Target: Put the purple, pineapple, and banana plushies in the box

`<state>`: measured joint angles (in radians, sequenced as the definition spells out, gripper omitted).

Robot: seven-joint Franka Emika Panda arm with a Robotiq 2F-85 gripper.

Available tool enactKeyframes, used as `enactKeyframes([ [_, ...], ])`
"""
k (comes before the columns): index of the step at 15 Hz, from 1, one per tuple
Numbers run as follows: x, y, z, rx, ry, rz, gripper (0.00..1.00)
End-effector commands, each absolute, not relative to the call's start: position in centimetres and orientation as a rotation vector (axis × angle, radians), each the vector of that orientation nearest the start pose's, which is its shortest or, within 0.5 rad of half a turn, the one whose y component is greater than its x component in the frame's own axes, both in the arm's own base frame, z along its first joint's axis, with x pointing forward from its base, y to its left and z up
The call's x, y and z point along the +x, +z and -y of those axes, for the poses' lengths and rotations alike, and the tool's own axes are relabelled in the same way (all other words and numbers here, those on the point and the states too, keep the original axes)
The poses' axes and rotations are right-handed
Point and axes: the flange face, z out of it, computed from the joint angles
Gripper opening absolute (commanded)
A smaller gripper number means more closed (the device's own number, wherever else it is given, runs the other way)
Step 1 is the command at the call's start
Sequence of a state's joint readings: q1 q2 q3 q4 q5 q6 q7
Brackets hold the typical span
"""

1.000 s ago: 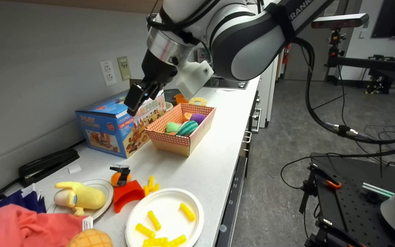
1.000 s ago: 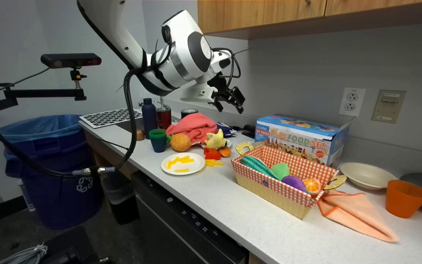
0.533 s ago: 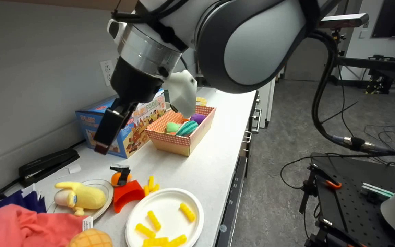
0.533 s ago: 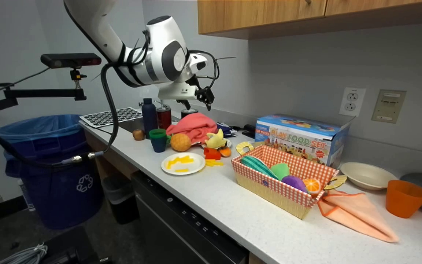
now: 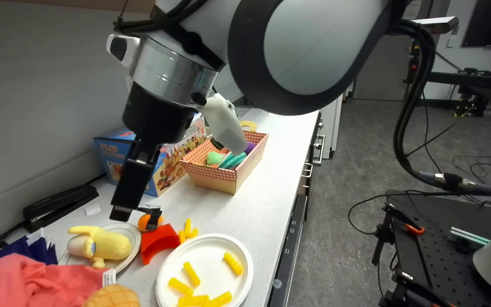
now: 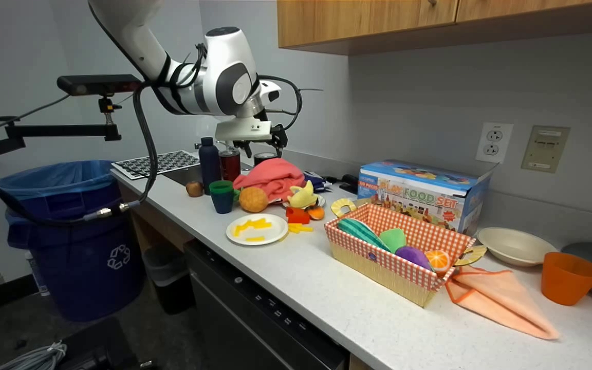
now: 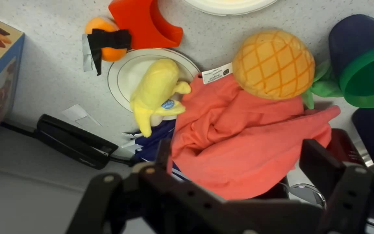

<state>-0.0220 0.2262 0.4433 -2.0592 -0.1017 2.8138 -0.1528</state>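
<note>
Two fingers [image 7: 320, 169] wide apart, framing red cloth [image 7: 248, 143] from above!
Spot purple plushie [image 6: 413, 256] in box [image 6: 373, 271], banana plushie [image 7: 156, 84] toward back edge of counter [image 6: 306, 272], pineapple plushie [image 7: 273, 65] nearer front edge.

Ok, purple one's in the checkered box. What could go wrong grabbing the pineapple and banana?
The open gripper might pinch the coral cloth beside the pineapple plushie. Its leaves sit close to the cup, which could tip. The banana plushie lies on a plate, so a low grip may shift that too.

Purple plushie [image 6: 413, 256], perhaps eggplant, lies in the checked box [image 6: 373, 262]; pineapple [image 7: 274, 64] and banana [image 7: 157, 84] outside.
</note>
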Motion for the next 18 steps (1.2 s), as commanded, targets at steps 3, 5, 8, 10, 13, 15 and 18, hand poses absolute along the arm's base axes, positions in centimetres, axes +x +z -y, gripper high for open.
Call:
enactKeyframes([
  [3, 57.2, 39.8, -24.9, -2.785, -0.816, 0.898, 1.00],
  [5, 57.2, 39.9, -24.9, -2.784, -0.816, 0.899, 1.00],
  [8, 57.8, 39.3, -26.6, -2.760, -0.813, 0.994, 1.00],
  [10, 57.8, 38.6, -28.2, -2.740, -0.789, 1.066, 1.00],
  [13, 58.1, 36.7, -30.3, -2.686, -0.749, 1.208, 1.00],
  [15, 58.7, 35.1, -31.1, -2.657, -0.724, 1.291, 1.00],
  [18, 59.8, 32.8, -31.7, -2.620, -0.699, 1.376, 1.00],
])
